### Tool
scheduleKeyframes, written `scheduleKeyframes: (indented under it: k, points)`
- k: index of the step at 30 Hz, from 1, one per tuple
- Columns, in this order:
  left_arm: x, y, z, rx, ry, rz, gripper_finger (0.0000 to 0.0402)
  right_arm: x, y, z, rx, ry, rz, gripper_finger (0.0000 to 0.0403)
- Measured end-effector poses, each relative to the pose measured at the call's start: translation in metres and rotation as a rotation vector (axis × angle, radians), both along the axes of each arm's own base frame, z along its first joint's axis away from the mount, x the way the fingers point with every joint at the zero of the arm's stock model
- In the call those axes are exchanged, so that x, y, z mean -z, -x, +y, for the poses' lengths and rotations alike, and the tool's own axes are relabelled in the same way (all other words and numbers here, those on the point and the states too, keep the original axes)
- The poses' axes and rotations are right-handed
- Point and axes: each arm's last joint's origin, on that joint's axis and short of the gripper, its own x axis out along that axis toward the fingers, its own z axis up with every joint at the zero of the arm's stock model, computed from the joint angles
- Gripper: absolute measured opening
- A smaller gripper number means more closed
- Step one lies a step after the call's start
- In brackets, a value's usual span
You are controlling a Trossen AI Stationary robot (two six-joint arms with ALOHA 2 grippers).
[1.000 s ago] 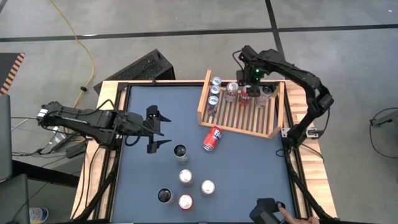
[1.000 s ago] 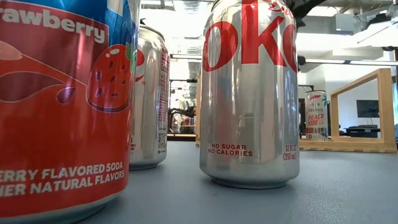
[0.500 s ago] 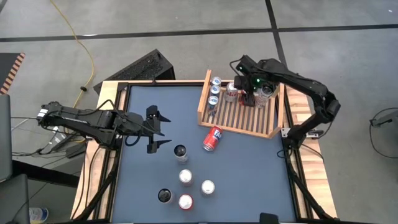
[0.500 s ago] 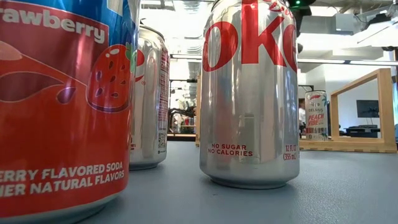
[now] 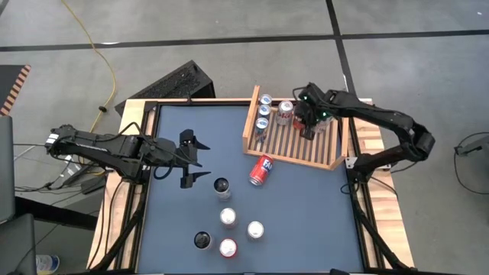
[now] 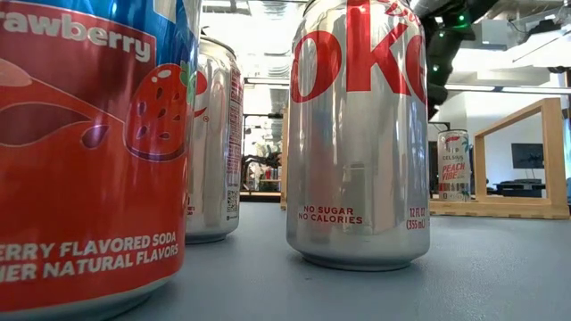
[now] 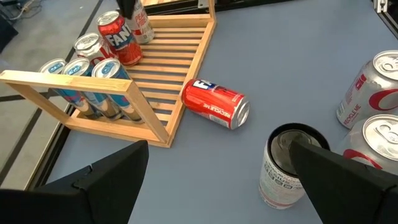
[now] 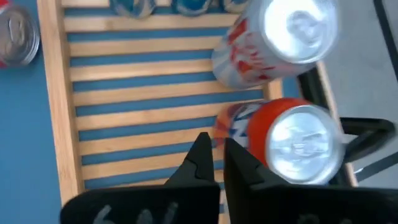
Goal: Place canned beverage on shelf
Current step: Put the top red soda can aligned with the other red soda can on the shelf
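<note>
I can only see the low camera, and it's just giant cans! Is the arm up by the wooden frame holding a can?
Observer: No. The right gripper is shut on nothing, over the shelf beside an upright orange can.
Operator: Where's the other arm?
Observer: The left gripper hangs open over the left part of the table, empty.
Operator: Did any can fall over?
Observer: One red can lies on its side on the table, just outside the shelf.
</note>
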Motion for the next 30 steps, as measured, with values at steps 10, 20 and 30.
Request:
scheduleKeyframes:
  k: [10,20,30]
  points:
    - [-0.002,-0.001,0.000,-0.001,0.006,-0.027,0.0380,0.002,0.004,-0.004,0.077,0.068,0.044,0.0002]
    - [-0.002,-0.001,0.000,-0.002,0.008,-0.027,0.0380,-0.001,-0.008,0.003,0.006,0.074,-0.023,0.0000]
    - [-0.002,-0.001,0.000,-0.002,0.008,-0.026,0.0380,0.018,-0.014,-0.009,0.026,0.055,0.061,0.0000]
